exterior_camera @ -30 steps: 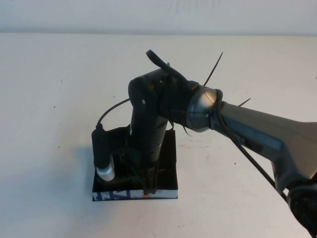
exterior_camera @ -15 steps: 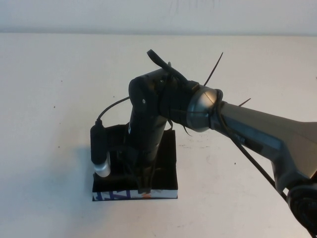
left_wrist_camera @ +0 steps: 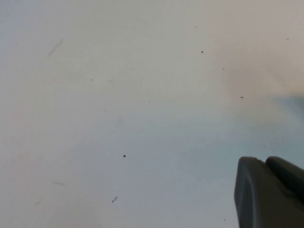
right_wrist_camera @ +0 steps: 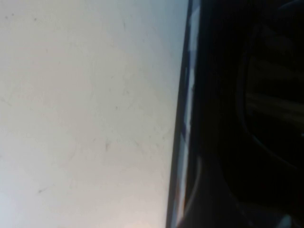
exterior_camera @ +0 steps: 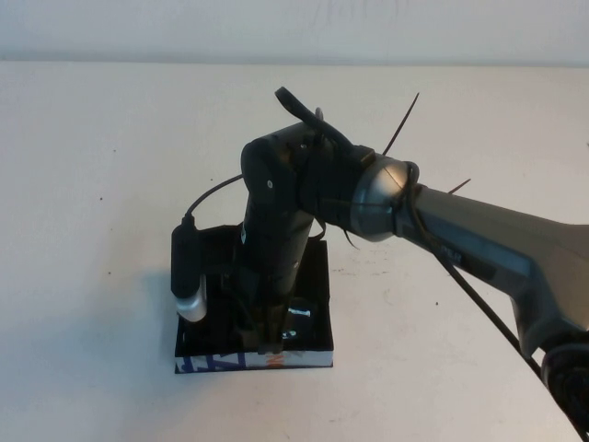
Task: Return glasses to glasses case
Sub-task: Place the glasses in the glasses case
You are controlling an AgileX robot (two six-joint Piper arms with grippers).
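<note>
The glasses case [exterior_camera: 311, 276] lies open on the table, black inside, its white side with blue and orange marks [exterior_camera: 221, 362] facing me. My right gripper [exterior_camera: 267, 343] points straight down into the case near its front wall. A glinting bit of the glasses [exterior_camera: 296, 319] shows inside the case beside the gripper; the rest is hidden by the arm. The right wrist view shows the case's printed side [right_wrist_camera: 187, 118] and a dark lens outline [right_wrist_camera: 270, 104] inside. My left gripper [left_wrist_camera: 266, 164] hangs shut and empty over bare table, away from the case.
The pale table [exterior_camera: 110, 166] stretches on all sides of the case. The right arm [exterior_camera: 479, 249] crosses from the right, with loose black cable ties sticking up. A wall edge runs along the back.
My right gripper swayed a little left and back over the case and sits slightly higher. A glint of the glasses now shows beside it. The left gripper's view is single.
</note>
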